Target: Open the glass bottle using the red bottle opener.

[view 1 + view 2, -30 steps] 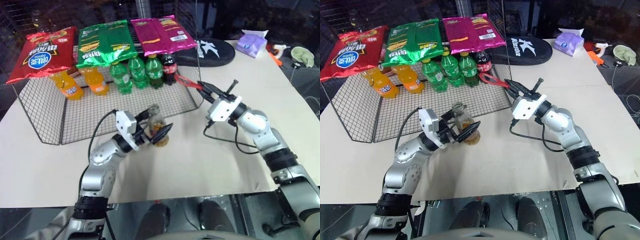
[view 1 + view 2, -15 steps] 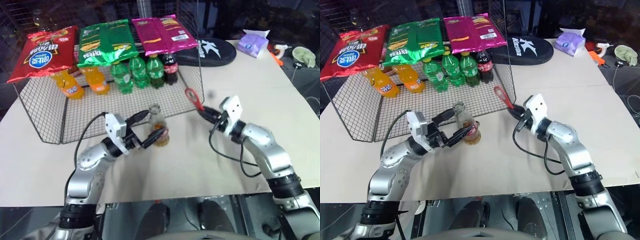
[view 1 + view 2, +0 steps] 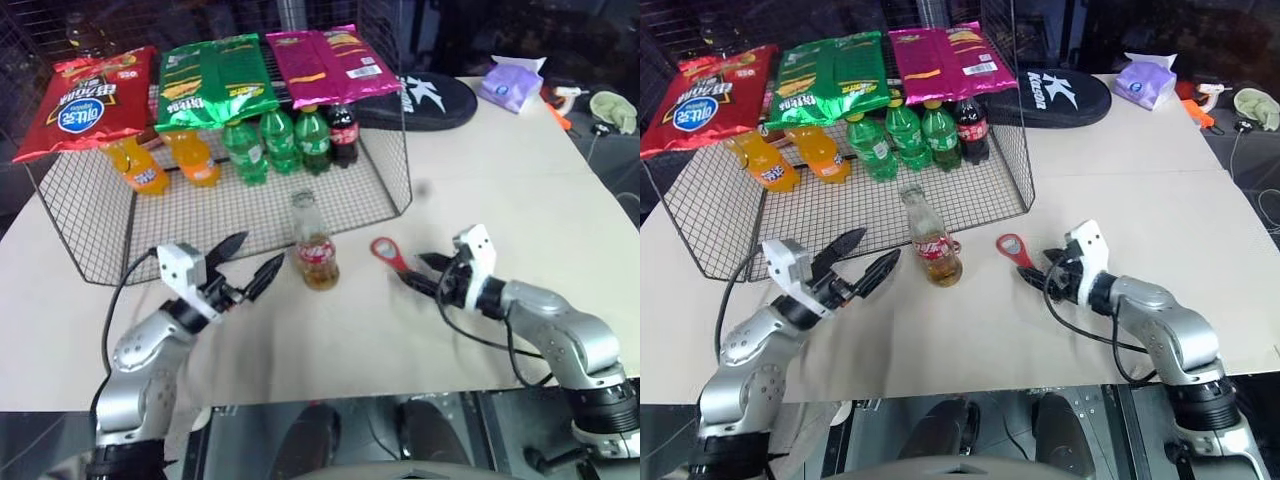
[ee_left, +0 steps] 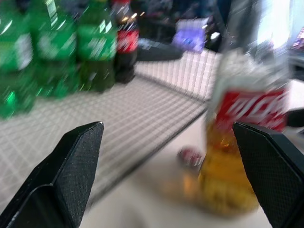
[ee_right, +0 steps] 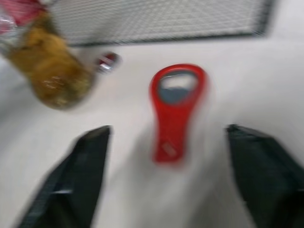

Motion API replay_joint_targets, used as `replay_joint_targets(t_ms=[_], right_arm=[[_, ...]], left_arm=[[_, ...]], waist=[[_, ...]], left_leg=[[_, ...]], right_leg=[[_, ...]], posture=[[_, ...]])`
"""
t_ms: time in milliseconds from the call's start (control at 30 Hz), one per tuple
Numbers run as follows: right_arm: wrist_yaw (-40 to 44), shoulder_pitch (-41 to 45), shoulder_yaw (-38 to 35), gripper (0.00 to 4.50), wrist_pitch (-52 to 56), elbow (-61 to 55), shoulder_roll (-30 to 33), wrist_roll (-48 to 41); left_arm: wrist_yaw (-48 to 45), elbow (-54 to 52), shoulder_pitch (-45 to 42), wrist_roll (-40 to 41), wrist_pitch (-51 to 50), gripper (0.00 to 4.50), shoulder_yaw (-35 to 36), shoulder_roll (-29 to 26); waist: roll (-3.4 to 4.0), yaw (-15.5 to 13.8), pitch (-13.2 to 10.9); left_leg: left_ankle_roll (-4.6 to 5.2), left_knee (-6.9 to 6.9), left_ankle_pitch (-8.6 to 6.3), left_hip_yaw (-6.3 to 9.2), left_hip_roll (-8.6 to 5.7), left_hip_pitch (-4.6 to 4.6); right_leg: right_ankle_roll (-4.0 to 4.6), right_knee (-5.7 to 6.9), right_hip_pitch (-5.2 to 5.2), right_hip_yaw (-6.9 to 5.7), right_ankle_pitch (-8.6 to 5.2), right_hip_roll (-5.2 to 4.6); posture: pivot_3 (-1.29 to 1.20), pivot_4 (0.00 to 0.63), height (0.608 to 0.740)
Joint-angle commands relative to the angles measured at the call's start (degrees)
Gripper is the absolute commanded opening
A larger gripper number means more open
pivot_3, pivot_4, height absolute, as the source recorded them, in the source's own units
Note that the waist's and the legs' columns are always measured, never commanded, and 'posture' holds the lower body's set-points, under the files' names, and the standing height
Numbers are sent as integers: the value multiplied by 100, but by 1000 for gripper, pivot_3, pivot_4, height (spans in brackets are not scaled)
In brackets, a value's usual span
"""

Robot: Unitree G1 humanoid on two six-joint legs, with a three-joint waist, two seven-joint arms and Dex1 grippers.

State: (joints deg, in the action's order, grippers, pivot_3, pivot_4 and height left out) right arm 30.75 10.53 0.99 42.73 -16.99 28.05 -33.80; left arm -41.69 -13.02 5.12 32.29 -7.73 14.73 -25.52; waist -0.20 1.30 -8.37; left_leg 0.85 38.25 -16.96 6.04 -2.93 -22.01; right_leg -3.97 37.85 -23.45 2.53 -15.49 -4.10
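The glass bottle point(image 3: 315, 243) stands upright on the table point(image 3: 480, 180), just ahead of the left gripper point(image 3: 248, 262), whose two fingers are spread wide and touch nothing. No cap can be seen on the bottle's mouth, and a small red cap point(image 5: 107, 61) lies on the table just beside the bottle's base, so the opening step looks finished. The red bottle opener point(image 3: 390, 255) lies flat on the table directly in front of the right gripper point(image 3: 423, 273), its loop head pointing away from the fingers. This gripper also has its fingers apart and holds nothing; the opener is free between and ahead of the tips.

The main risk now is the open bottle: it stands alone, with no hand on it, and the liquid is uncovered. If the left arm swings sideways near it, a finger could tip it and spill the drink. The right fingers could also push the opener toward the bottle.
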Motion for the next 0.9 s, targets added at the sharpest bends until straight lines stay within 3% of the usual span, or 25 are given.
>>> replay_joint_targets(t_ms=[33, 533, 900], right_arm=[[-66, 17, -277, 4439, -247, -244, -111, -7], [-69, 81, -128, 4439, -675, -514, -472, 273], [-292, 626, 341, 4439, -1023, -472, -966, 746]], left_arm=[[-43, -410, 94, 19, 122, 4500, 64, -41], [-205, -324, 307, -292, 230, 4500, -145, -32], [-511, 5, -179, -720, 400, 4500, -779, -47]], waist=[[0, -17, 0], [0, -49, 0], [0, -44, 0]], left_leg=[[0, 0, 0, -2, 1, 0], [-1, 1, 0, -4, 1, 3], [-2, 1, 1, -5, 0, 4]], right_leg=[[0, 1, 0, 1, 0, 0], [0, 6, 0, 1, 0, 6], [0, 8, 0, 0, 0, 11]], posture=[[0, 150, 740], [0, 150, 740], [0, 150, 740]])
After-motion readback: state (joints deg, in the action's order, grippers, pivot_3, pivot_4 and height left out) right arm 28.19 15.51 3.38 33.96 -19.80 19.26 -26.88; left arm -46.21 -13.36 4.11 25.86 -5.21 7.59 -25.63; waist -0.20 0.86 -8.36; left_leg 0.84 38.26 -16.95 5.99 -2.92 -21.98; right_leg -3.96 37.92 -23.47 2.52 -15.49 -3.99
